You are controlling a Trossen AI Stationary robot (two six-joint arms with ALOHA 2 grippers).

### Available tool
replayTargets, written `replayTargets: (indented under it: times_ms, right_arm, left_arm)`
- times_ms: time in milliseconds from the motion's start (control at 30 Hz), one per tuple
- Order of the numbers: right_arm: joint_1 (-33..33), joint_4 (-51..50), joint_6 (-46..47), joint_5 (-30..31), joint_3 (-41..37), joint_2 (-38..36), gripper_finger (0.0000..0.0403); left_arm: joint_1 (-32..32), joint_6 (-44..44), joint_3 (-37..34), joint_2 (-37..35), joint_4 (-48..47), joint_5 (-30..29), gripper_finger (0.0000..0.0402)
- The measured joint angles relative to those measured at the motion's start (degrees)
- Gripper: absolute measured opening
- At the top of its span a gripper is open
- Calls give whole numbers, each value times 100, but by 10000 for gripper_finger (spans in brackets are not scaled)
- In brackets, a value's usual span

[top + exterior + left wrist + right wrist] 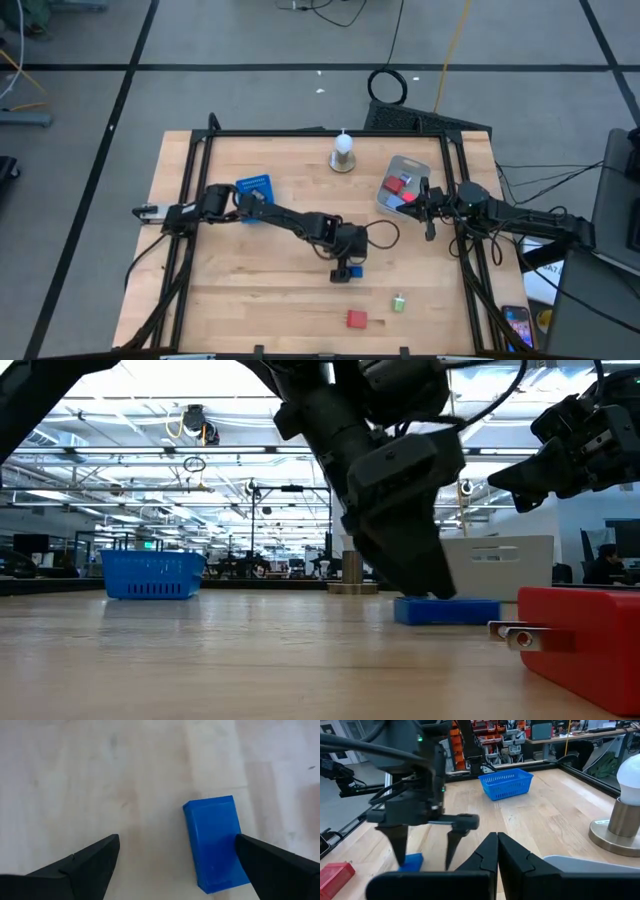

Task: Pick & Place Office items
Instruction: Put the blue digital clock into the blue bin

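Stretching from the table's left edge to its middle, the left arm points its left gripper [347, 268] straight down, fingers [90, 865] spread wide and holding nothing, one tip over the blue block [215, 840] lying flat on the wood. Nearer the front edge lie a red block [357, 319] and a small green piece [398, 301]. Farther back, the right gripper [428, 205] hovers with fingers pressed together and empty beside the grey tub [391, 168], which holds more red pieces.

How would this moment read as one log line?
left gripper: open, over blue block | right gripper: shut, above tub | not grasped
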Motion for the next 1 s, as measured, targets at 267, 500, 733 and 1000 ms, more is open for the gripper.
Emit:
replayTargets:
  times_ms: [267,500,733,1000]
  right_arm:
    - [0,-2,-12,0,1,0,0]
    - [0,-3,-61,-1,0,20,0]
    - [0,-2,-61,-2,1,20,0]
    - [0,-2,45,-7,0,20,0]
  left_arm:
    - [257,162,-1,-213,-879,-164,397]
    - [14,116,-57,-621,-929,-721,397]
    - [-299,61,-55,-640,-900,-977,397]
    - [-266,-276,-55,-785,-893,-1166,397]
